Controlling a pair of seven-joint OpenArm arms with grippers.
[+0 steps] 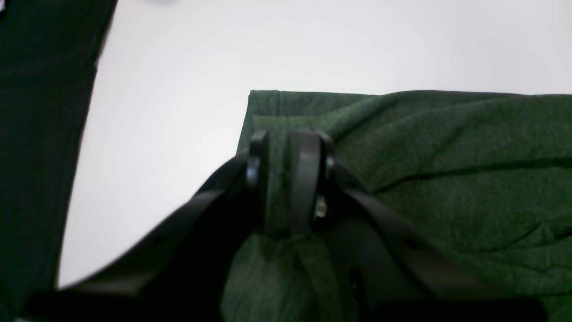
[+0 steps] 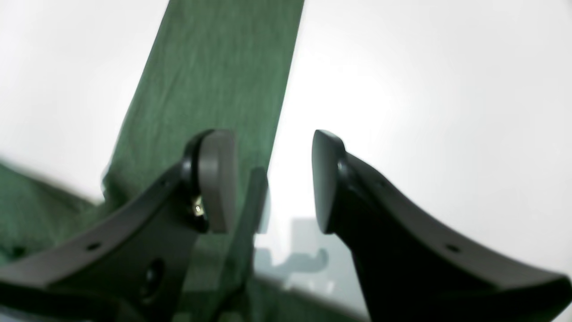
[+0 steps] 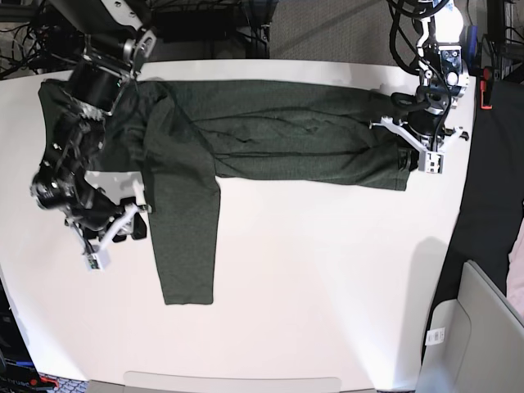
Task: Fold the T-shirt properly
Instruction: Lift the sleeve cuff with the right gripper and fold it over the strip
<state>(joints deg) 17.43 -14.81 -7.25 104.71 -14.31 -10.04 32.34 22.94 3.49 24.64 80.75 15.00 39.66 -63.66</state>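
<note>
On the left of the base view, your right tool (image 3: 123, 225) is standing with its jaws apart and nothing between them, hovering just beside the sleeve that is hanging down toward the near edge of the white table (image 3: 327, 286). In the right wrist view that sleeve is running straight away behind one finger (image 2: 216, 179). The T-shirt (image 3: 278, 131) is lying flat across the far part of the table, its body stretching sideways between the two arms. On the right, your left tool (image 1: 286, 179) is pinching a fold of the shirt's hemmed edge, jaws nearly together on the cloth, close to the table's right edge.
</note>
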